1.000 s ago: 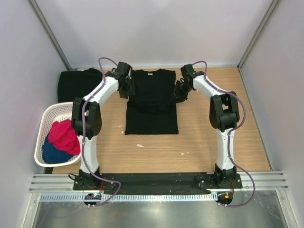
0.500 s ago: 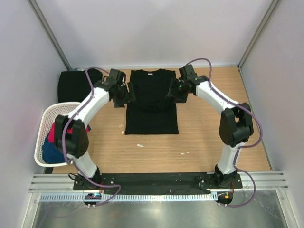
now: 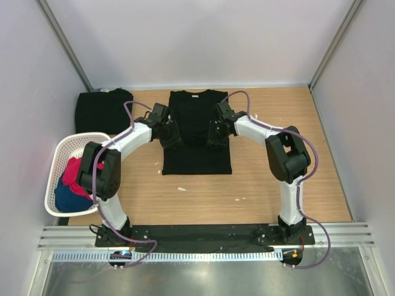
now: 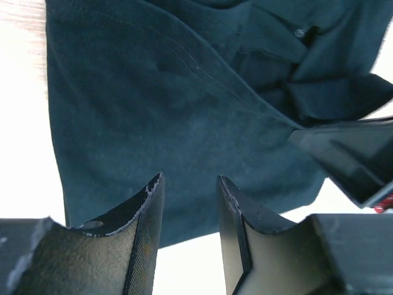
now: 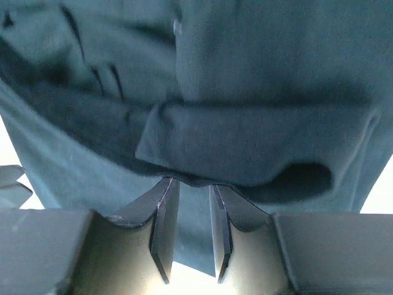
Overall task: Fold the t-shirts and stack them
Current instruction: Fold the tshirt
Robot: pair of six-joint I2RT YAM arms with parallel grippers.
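Table (image 3: 265, 179): wood.
Shirts (image 3: 196, 157): I count two, black; one flat mid-table, sleeves tucked in, one folded far-left.
Left gripper (image 3: 170, 132): spread, at flat shirt's left edge.
Right gripper (image 3: 215, 132): narrow gap; pinching, I cannot tell.

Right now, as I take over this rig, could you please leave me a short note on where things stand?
Left hand: jaws parted over the left side of the spread t-shirt, nothing visibly pinched.
Right hand: jaws narrowly parted at a folded edge on its right side; grip unclear.
The spread t-shirt lies flat in the middle, sleeves folded in. The other t-shirt sits, seemingly folded, at the far left corner.
Done: sleeves in.
Left: finish folding it, then stack it on the other t-shirt.
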